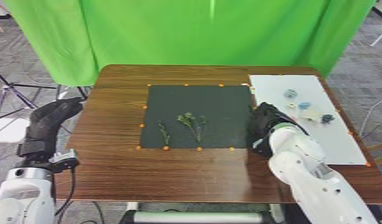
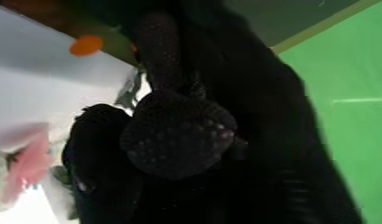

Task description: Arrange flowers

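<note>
The left hand (image 1: 51, 116) lay relaxed, its fingers extended, over the left edge of the wooden desk (image 1: 107, 170). Next came the dark mat (image 1: 174, 100), edged by orange dots, with a thin sprig (image 1: 164, 134) on it and a branching sprig (image 1: 188, 121) just to the right. The right hand (image 1: 266, 116) was between that mat's right edge and the white board (image 1: 338, 145), whether closed on anything one could not tell, and on the board were a pale blue flower (image 1: 290, 93), a cream flower (image 1: 310, 114) and a dark flower (image 1: 327, 118).
</note>
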Robot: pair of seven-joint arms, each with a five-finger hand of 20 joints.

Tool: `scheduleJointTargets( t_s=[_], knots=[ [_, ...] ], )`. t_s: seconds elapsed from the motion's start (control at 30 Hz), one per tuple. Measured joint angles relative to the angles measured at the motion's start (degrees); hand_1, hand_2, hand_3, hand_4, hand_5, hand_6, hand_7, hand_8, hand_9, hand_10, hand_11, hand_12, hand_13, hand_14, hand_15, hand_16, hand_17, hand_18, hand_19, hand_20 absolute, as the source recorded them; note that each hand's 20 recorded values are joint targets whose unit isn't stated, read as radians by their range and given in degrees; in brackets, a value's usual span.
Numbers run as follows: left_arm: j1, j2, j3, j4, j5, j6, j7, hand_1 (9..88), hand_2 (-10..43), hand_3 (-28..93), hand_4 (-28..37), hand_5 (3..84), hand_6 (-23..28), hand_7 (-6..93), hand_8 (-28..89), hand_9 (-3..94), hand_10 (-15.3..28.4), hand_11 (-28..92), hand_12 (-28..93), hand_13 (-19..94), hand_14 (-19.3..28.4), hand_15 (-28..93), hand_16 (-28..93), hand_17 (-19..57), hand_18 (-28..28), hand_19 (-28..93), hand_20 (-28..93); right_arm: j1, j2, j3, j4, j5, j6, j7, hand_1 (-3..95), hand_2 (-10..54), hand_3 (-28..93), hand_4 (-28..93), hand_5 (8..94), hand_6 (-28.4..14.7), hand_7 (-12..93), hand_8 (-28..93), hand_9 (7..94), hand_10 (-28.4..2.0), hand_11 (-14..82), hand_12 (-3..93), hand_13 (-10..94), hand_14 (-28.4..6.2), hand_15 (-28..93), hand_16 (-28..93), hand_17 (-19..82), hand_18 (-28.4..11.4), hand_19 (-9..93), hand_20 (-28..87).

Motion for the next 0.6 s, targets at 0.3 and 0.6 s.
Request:
scheduleJointTargets(
  t_s=[0.3, 0.6],
  knots=[
    [-0.04, 0.0, 0.05, 0.02, -0.01, 0.0, -0.02, 32.6, -0.1, 62, -16.6, 48.1, 3.5, 21.6, -9, 47.3, 13.5, 27, 15, 37, 16.1, 16, 3, 5.7, 9.3, 6, 14, -1.58, 0.84, -0.85, 1.09, -1.81, 7.57, -1.57, 65.7, -9.5, 54, 9, 63.4, -7.7, 50, 23, 88.7, -15.4, 27.0, 51.6, 94, 0.1, 60, 26, 75, -4.2, 89, 44],
    [0.02, 0.0, -0.02, 0.02, -0.06, 0.0, -0.04, 32.5, -0.2, 63, -16.5, 48.1, 3.6, 21.6, -9, 47.2, 13.5, 27, 15, 37, 16.0, 16, 3, 5.7, 9.3, 6, 14, -3.62, 3.02, 0.08, 1.42, -3.28, 14.73, -2.94, 65.2, -9.5, 55, 10, 63.8, -8.0, 52, 22, 88.4, -16.1, 29.6, 51.3, 94, 0.3, 61, 26, 75, -4.5, 91, 44]
  ],
)
